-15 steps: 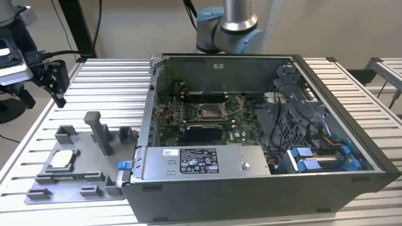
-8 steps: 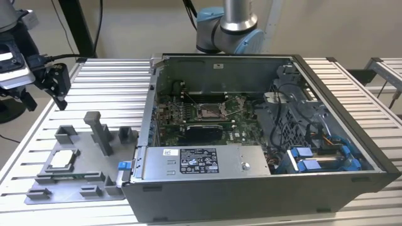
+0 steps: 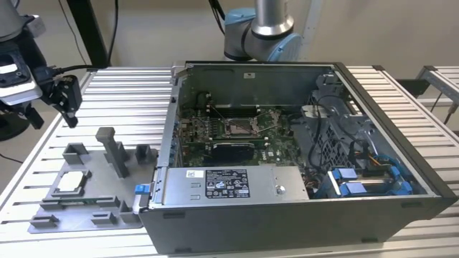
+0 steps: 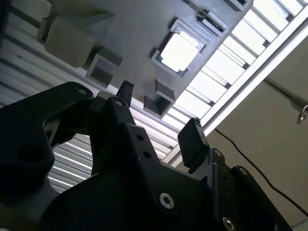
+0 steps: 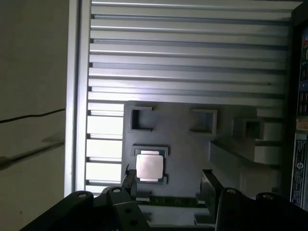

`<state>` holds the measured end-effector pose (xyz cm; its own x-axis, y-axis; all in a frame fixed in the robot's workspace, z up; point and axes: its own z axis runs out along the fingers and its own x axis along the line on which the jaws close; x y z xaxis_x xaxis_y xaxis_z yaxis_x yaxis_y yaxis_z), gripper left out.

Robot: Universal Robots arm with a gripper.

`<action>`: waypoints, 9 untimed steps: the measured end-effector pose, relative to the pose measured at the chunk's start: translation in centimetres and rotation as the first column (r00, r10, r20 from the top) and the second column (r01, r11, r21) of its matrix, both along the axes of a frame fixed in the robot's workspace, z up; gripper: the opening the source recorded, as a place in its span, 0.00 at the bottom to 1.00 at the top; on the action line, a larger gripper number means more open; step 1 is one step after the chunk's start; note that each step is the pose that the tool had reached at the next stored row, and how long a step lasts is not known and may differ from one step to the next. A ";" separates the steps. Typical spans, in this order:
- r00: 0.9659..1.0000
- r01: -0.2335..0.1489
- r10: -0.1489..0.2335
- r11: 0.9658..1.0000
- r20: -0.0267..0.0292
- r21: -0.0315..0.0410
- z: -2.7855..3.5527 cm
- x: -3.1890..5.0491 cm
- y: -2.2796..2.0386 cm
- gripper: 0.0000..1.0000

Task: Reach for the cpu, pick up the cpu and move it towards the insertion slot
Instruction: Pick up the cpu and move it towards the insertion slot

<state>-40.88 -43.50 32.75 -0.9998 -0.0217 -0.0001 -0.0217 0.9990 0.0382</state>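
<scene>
The robot's black claw (image 5: 168, 185) stands open over a grey fixture tray (image 5: 178, 139), its two fingers (image 5: 129, 182) spread wide with nothing between them. In the first wrist view the cpu (image 5: 149, 167), a pale square chip, lies flat in a shallow recess of the tray. It appears just beside one fingertip and inside the line of the gap, but lower down and untouched.

In the second wrist view the claw (image 4: 161, 118) shows the same wide spread, and the cpu (image 4: 179, 52) lies beyond the fingertips (image 4: 195, 143), bright against the grey tray (image 4: 134, 29).

In the exterior view the claw (image 3: 54, 121) hangs at the upper left of the frame, above the slatted metal counter (image 3: 129, 97). It is clear of the tray (image 3: 86, 223), which sits at the lower left. There the cpu (image 3: 70, 184) rests in its recess, nearer the camera than the claw and apart from it, among upright grey blocks (image 3: 115, 153).

Just to the tray's right stands an open computer case (image 3: 287, 215), which takes up the centre and right of the frame. The insertion slot (image 3: 240, 127), a silver-framed square socket on green circuit board, sits deep inside the case, well apart from both claw and cpu. A labelled power supply (image 3: 229, 185) lies along the case's near edge. A blue-and-silver arm joint (image 3: 262, 32) rises behind the case at the top centre.
</scene>
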 end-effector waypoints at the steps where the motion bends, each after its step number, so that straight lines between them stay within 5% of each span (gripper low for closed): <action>1: 1.000 0.000 0.000 1.000 0.000 0.000 -0.11 0.00 0.00 1.00; 9: 1.000 0.000 0.000 1.000 0.000 0.000 -0.80 0.00 -0.13 1.00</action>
<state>-40.88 -43.63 31.95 -0.9998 -0.0217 0.0000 -0.0217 0.9990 0.0381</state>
